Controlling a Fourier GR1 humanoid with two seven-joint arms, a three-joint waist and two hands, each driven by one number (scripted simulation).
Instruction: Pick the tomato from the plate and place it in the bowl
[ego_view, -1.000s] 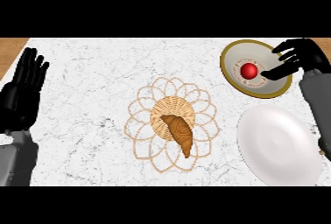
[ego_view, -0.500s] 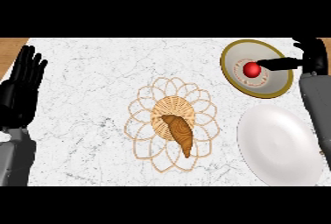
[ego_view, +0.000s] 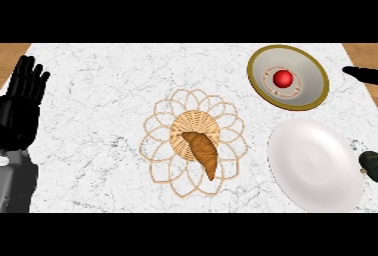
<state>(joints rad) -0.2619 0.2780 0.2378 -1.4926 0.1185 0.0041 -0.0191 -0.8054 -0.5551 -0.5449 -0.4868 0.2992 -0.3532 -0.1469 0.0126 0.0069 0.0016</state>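
One view is all I have, looking steeply down from my head onto a white marbled tabletop (ego_view: 96, 130) veined in grey, with strips of brown wood showing past its far corners at left and right.

Toward the far right stands the bowl (ego_view: 316, 95), olive-rimmed with a pale inside, and the tomato (ego_view: 283, 78) sits red and round at its centre. Just nearer to me, close beside the bowl, lies the white plate (ego_view: 316, 162), bare on its face. In the middle of the tabletop rests a woven wicker basket (ego_view: 166, 150) with a looping petal-shaped rim; a brown croissant (ego_view: 204, 152) lies across it, one pointed end reaching over the loops toward me.

My left hand (ego_view: 18, 110) shows at the left edge, fingers straight and pointing away from me, holding nothing, with the grey forearm (ego_view: 16, 187) below it. My right hand (ego_view: 363, 74) shows only as a dark tip at the right edge, just beyond the bowl and apart from it; I cannot tell how its fingers stand. A separate dark green object peeks in at the right edge beside the plate.
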